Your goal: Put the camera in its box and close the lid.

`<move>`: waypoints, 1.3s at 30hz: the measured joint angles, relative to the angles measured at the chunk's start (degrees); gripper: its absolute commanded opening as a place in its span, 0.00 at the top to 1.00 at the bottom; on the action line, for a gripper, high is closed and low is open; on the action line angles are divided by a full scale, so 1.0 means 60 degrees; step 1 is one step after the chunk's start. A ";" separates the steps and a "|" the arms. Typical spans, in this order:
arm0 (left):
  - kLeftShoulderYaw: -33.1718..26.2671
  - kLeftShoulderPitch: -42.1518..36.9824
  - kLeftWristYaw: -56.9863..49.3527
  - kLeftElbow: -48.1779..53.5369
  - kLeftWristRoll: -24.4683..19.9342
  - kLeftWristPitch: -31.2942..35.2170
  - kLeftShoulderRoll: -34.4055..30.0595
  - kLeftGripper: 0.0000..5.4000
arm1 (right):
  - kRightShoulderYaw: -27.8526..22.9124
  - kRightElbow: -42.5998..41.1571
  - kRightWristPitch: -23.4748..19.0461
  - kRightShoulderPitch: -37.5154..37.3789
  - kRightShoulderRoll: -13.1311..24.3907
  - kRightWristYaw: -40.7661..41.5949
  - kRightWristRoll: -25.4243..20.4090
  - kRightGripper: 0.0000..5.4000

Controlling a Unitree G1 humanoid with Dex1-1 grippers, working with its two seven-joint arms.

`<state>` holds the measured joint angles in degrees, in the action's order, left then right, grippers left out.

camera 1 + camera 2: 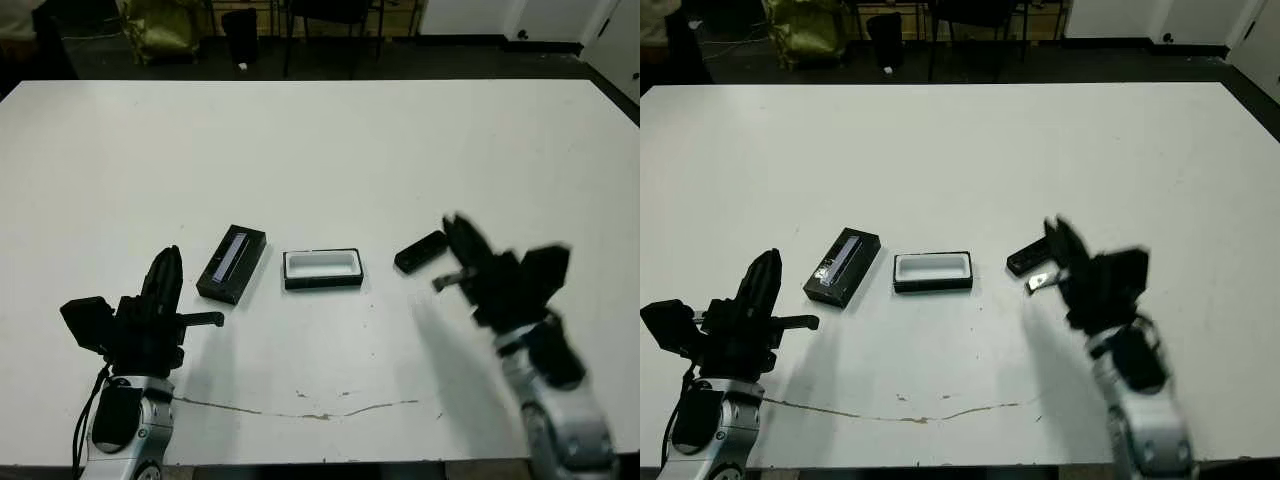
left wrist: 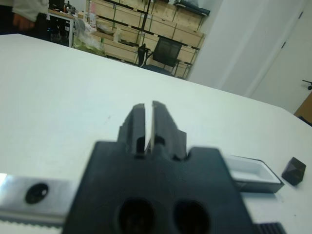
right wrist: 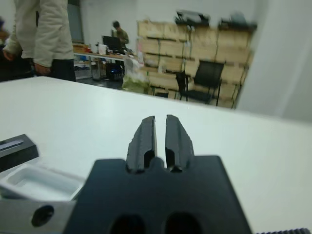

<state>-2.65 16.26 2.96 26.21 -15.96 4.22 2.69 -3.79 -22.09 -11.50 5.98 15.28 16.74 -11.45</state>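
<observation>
Right claw, fingers together, hovers just beside camera.

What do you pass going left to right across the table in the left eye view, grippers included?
left gripper → lid → box → camera → right gripper

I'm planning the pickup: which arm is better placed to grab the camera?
Probably the right: the right tool hangs right beside the camera, while the left tool sits beyond the lid and box.
</observation>
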 measured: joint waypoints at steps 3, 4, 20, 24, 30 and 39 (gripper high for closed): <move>0.0028 0.0005 -0.0078 0.0038 -0.0004 0.0040 0.0070 0.99 | -0.0057 0.0617 -0.0138 0.1415 0.0944 0.0499 0.0297 1.00; 0.0035 0.0017 -0.0089 0.0049 0.0000 0.0051 0.0091 0.99 | -0.0002 0.0967 -0.0129 0.1917 0.1225 0.0731 0.0403 1.00; 0.0008 0.0053 0.0002 -0.0102 0.0028 -0.0207 0.0091 0.99 | 0.3396 0.9125 0.1718 0.7512 0.2346 0.3143 0.4183 1.00; 0.0007 0.0059 -0.0001 -0.0094 0.0018 -0.0186 0.0092 0.99 | 0.3990 1.0567 0.2489 0.8223 0.2235 0.3256 0.4985 1.00; 0.0026 0.0108 -0.0001 -0.0043 -0.0021 -0.0141 0.0096 0.99 | 0.4361 1.1668 0.3016 0.8850 0.2029 0.3283 0.5694 1.00; 0.0099 0.0235 -0.0010 0.0041 -0.0117 -0.0046 0.0133 0.99 | 0.4133 1.2377 0.3254 0.9065 0.1960 0.4060 0.5514 1.00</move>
<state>-2.06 17.67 2.90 26.46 -16.66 3.94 3.49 21.01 52.17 8.02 60.37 27.04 41.10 21.64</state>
